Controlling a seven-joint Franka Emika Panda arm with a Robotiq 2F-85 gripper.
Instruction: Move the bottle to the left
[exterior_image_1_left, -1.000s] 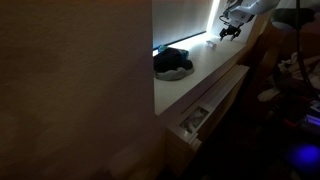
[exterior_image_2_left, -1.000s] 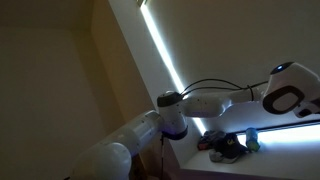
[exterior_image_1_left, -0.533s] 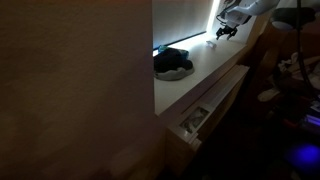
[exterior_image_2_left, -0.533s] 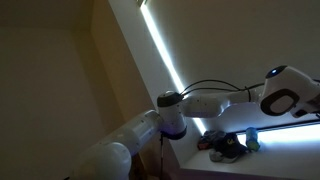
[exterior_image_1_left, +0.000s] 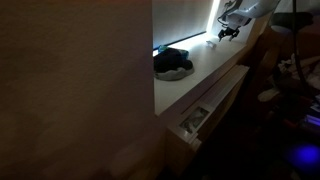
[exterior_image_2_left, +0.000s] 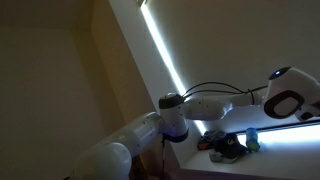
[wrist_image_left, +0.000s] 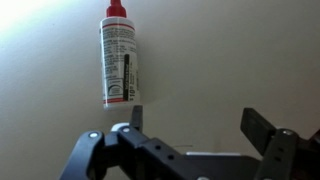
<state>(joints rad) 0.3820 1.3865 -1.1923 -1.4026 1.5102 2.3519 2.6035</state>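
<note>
Though spread fully wide, holds nothing: one gripper (wrist_image_left: 195, 125). At its eleven o'clock in the wrist view, lying flat and apart: one white red-capped bottle (wrist_image_left: 118, 55), cap toward twelve.

Sill: the window sill is a long white top; beneath my hand (wrist_image_left: 195, 128) it looks pale and bare (wrist_image_left: 240, 50).
Bottle: the bottle (wrist_image_left: 118, 60), white with a red cap, lies on it just ahead of my hand, cap pointing away.
Heap: a dark heap (exterior_image_1_left: 172, 63) sits on it, well apart from my hand.
</note>
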